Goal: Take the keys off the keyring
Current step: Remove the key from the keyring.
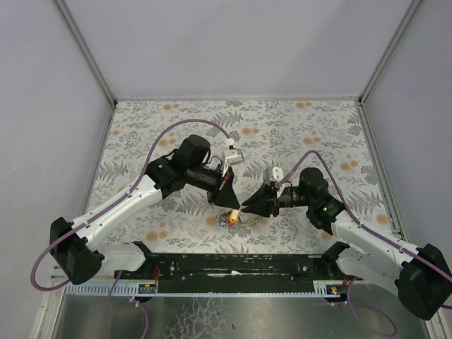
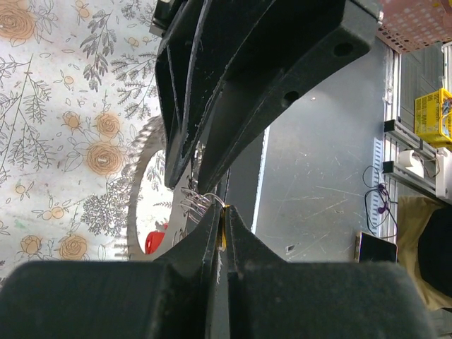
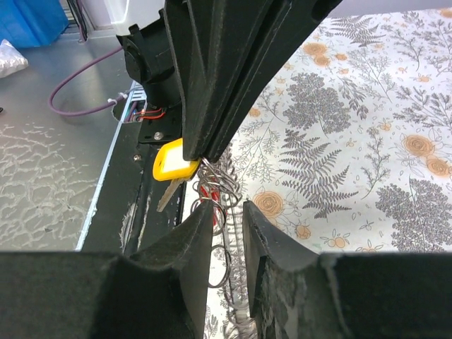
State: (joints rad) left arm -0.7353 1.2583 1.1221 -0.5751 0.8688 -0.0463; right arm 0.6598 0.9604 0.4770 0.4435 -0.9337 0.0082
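Observation:
My left gripper (image 1: pixel 227 203) is shut on the yellow-headed key (image 3: pixel 172 163); only a yellow sliver (image 2: pixel 223 229) shows between its fingertips in the left wrist view. Thin wire loops (image 3: pixel 220 185) link that key to the grey ridged keyring (image 2: pixel 138 185). My right gripper (image 1: pixel 248 205) comes in from the right, tip to tip with the left one, and its fingers (image 3: pixel 200 233) are still part open around the keyring's coiled edge (image 3: pixel 233 244). A red key (image 2: pixel 155 241) hangs inside the ring. The bunch (image 1: pixel 232 218) hangs well above the floral cloth.
The floral cloth (image 1: pixel 282 127) covers the table. The black base rail (image 1: pixel 233 265) runs along the near edge just below the keys. Purple cables (image 1: pixel 176 131) loop over both arms. Grey walls stand on three sides.

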